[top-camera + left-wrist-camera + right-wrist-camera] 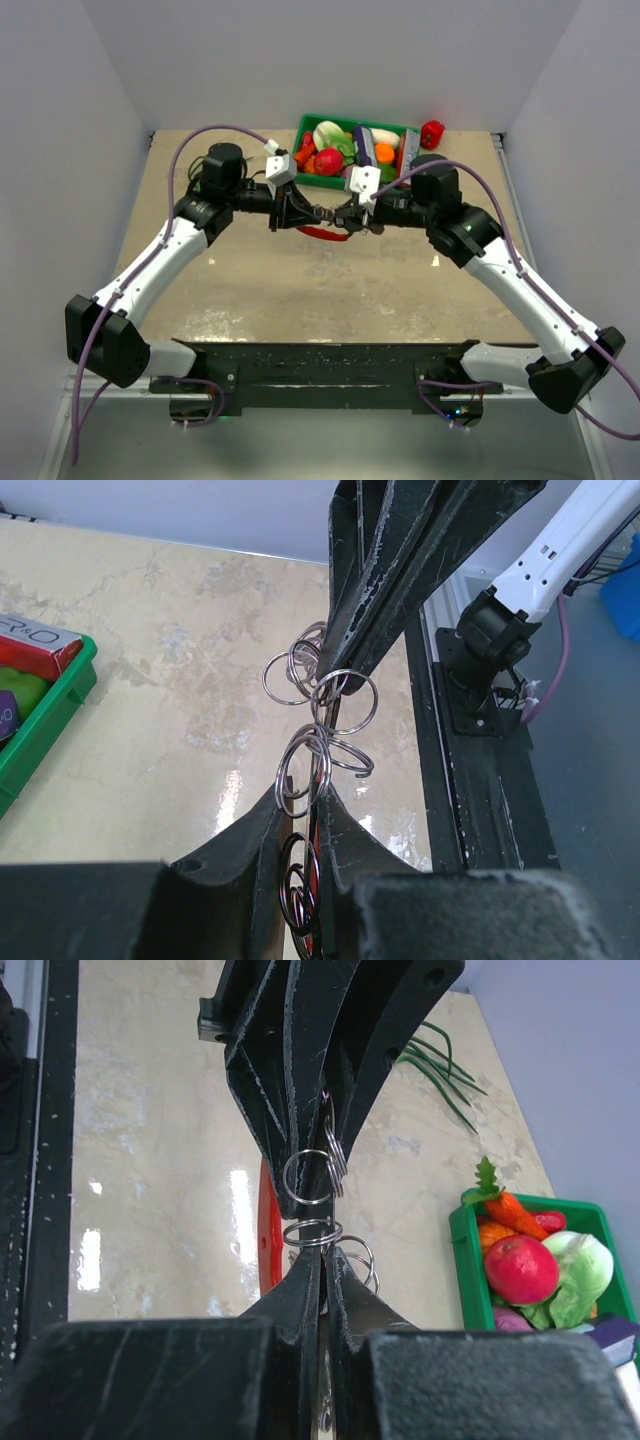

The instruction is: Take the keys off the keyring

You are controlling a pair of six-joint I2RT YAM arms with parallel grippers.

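Note:
My two grippers meet tip to tip above the middle of the table. The left gripper [300, 213] [303, 800] is shut on the keyring [300, 770], a chain of thin silvery rings, with red showing between its jaws. The right gripper [345, 215] [325, 1260] is shut on a thin flat silvery piece [321, 1416], apparently a key. More rings [310, 1175] span the short gap between the two grippers. The red curved tag [268, 1225] [320, 233] hangs below the bunch. No key shape shows clearly, and the black-headed key is hidden.
A green bin [304, 128] of toy vegetables stands at the back centre, also seen in the right wrist view [462, 1260]. A red pepper [432, 133] lies beside it on the right. Green stalks [445, 1075] lie on the table. The black base rail [320, 360] runs along the near edge.

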